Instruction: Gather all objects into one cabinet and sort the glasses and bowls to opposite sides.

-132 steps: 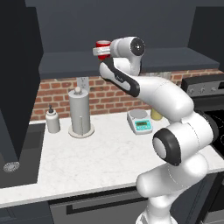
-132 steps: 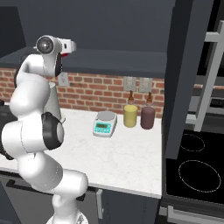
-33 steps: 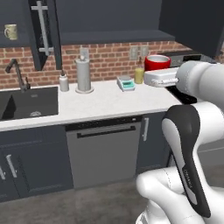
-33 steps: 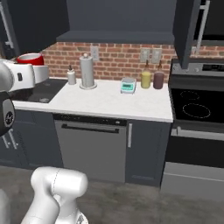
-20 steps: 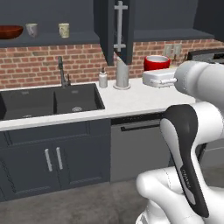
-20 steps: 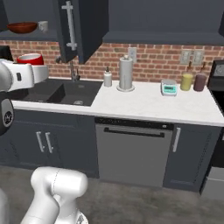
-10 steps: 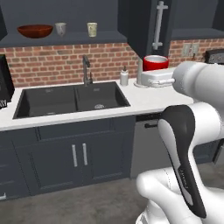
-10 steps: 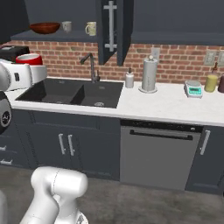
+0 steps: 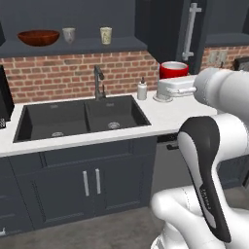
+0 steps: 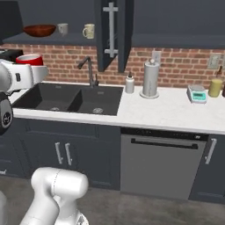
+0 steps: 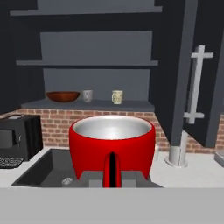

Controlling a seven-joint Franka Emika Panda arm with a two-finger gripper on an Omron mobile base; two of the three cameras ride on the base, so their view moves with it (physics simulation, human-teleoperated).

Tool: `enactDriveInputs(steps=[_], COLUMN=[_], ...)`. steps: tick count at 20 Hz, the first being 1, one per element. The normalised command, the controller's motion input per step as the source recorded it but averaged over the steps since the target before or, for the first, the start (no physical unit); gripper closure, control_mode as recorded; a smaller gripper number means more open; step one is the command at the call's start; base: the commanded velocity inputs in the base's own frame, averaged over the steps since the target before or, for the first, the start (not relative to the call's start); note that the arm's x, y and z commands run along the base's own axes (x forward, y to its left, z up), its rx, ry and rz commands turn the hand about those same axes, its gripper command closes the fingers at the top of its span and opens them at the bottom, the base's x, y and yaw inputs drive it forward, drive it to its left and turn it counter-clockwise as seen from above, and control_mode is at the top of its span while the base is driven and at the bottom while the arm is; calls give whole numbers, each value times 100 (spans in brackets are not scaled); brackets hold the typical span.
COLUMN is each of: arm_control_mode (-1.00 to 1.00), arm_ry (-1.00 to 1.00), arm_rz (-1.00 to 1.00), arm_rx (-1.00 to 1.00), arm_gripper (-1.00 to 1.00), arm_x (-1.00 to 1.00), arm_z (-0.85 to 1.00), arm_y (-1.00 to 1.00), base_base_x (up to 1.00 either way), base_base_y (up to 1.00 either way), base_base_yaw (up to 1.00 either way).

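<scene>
The red cup (image 11: 112, 146) sits upright in the gripper (image 11: 112, 178), whose jaws are clenched on its handle, held out in front of the counter (image 9: 160, 109). On the open cabinet's shelf (image 9: 78, 47) above the sink (image 9: 82, 116) stand the brown bowl (image 9: 38, 37), then the grey cup (image 9: 69, 34) just beside it, then the beige cup (image 9: 105, 35) a little further right.

shelf (image 9: 121, 46) free right of beige cup (image 9: 105, 35)
</scene>
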Motion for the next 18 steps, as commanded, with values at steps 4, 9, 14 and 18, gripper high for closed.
enactDriveInputs(steps=[4, 9, 14, 18], arm_control_mode=[100, 100, 100, 100], arm_ry=[0, 0, 0, 0], arm_rz=[0, 0, 0, 0], arm_rx=[0, 0, 0, 0], arm_gripper=[100, 100, 100, 100], arm_x=[0, 0, 0, 0], arm_z=[0, 0, 0, 0], arm_y=[0, 0, 0, 0], base_base_x=[59, 25, 64, 89], base_base_y=[60, 89, 38, -32], base_base_yaw=[-4, 0, -1, -9])
